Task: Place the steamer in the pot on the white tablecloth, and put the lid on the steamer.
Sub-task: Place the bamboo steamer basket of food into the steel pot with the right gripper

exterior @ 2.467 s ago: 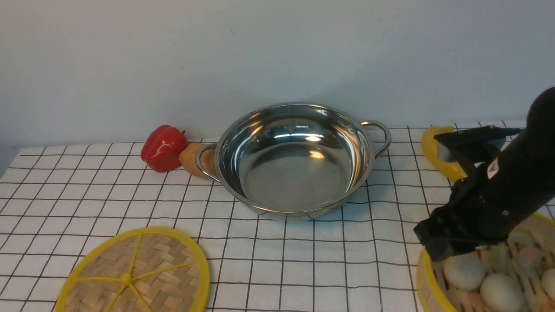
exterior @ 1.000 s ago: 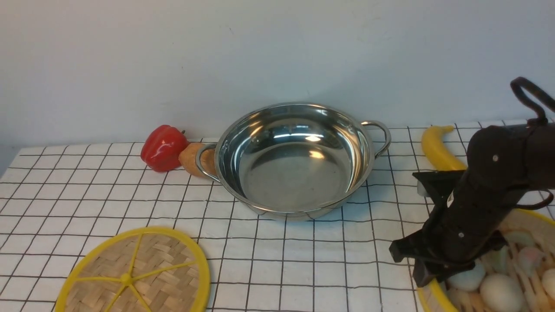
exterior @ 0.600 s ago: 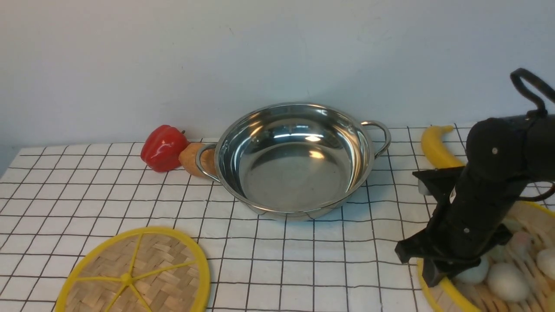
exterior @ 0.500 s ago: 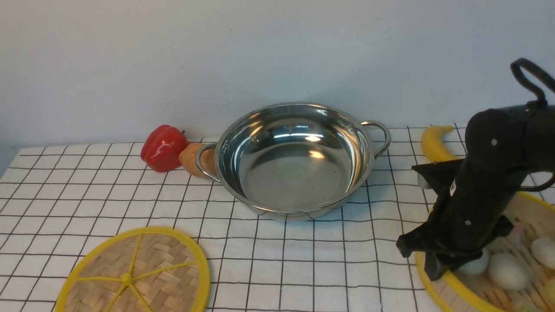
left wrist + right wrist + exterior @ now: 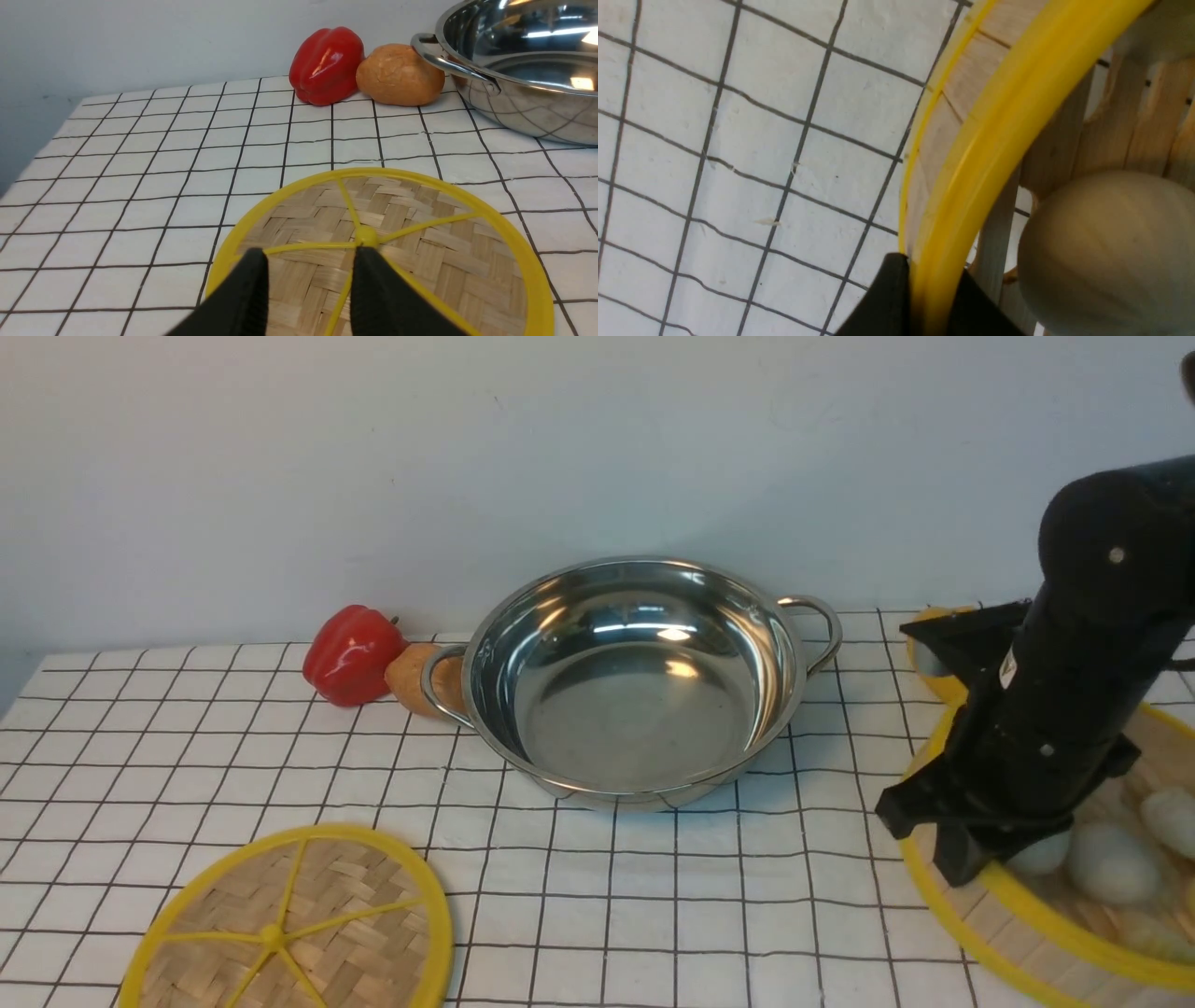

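Observation:
The steamer (image 5: 976, 915), a bamboo basket with a yellow rim and pale buns (image 5: 1111, 863), hangs tilted at the right edge, lifted off the white tablecloth (image 5: 187, 756). My right gripper (image 5: 962, 863) is shut on its near-left rim. The right wrist view shows my gripper (image 5: 931, 289) pinching the yellow rim (image 5: 994, 140), with a bun (image 5: 1106, 247) inside. The shiny pot (image 5: 635, 681) stands empty at the centre back. The lid (image 5: 289, 924) lies flat at the front left. My left gripper (image 5: 310, 261) is open and empty in front of the lid (image 5: 420, 242).
A red pepper (image 5: 353, 653) and a brown bread roll (image 5: 411, 679) lie against the pot's left handle; both show in the left wrist view, the pepper (image 5: 327, 63) and the roll (image 5: 399, 74). A banana (image 5: 945, 689) lies behind my right arm. A wall stands behind the table.
My right gripper came down on the steamer's rim, closed on it, then rose and carried it up and back, tilting it. The lid and pot have not moved.

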{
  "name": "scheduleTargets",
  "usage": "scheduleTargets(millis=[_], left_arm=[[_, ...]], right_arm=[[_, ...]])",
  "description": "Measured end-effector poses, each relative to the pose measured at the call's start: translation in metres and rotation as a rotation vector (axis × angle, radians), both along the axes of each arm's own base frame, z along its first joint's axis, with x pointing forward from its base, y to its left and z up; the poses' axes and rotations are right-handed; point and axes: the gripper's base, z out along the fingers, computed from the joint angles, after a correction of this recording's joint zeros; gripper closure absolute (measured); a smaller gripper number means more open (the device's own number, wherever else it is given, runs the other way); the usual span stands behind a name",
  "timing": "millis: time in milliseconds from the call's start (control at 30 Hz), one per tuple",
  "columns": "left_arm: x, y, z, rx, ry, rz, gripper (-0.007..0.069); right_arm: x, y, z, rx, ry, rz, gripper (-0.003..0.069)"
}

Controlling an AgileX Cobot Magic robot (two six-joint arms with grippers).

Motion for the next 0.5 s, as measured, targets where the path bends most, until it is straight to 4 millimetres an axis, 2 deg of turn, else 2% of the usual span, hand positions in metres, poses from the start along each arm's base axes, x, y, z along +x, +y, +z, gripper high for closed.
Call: scheduleTargets(millis=[200,500], left_arm=[[0.000,0.000,0.000,0.000,0.000,0.000,0.0382],[0.000,0.000,0.000,0.000,0.000,0.000,0.0382]], right_arm=[[-0.008,-0.005,0.021,0.002,-0.067,0.003,0.0591],[-0.009,-0.001,0.030,0.049,-0.075,0.069,0.0591]])
